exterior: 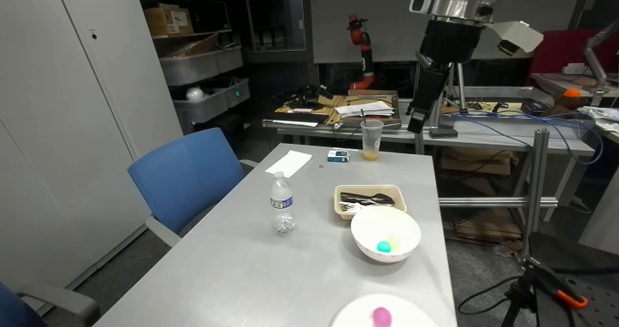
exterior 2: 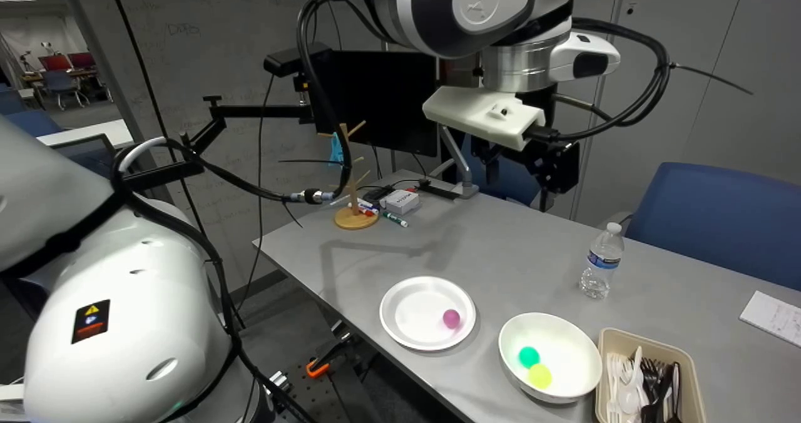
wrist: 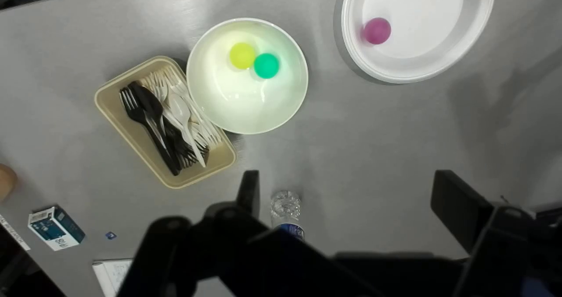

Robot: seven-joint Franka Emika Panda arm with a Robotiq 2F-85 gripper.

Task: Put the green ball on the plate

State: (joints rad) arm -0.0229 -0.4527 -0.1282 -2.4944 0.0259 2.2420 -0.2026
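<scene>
The green ball (exterior: 384,246) lies inside the deep white bowl, beside a yellow ball; it also shows in an exterior view (exterior 2: 529,356) and in the wrist view (wrist: 266,66). The flat white plate (exterior 2: 407,313) lies on the table near the bowl with a small pink ball on it. The plate also shows in the wrist view (wrist: 417,16) and is cut off at the bottom of an exterior view (exterior: 355,312). My gripper (wrist: 347,189) is open and empty, high above the table; its fingers also show in both exterior views (exterior: 417,123) (exterior 2: 518,185).
The white bowl (wrist: 246,106) touches or nearly touches a beige tray (wrist: 131,139) of plastic cutlery. A water bottle (exterior 2: 604,260) stands upright near the bowl. A cup (exterior: 371,138), a small box (exterior: 338,156) and a wooden stand (exterior 2: 355,218) are farther off on the table.
</scene>
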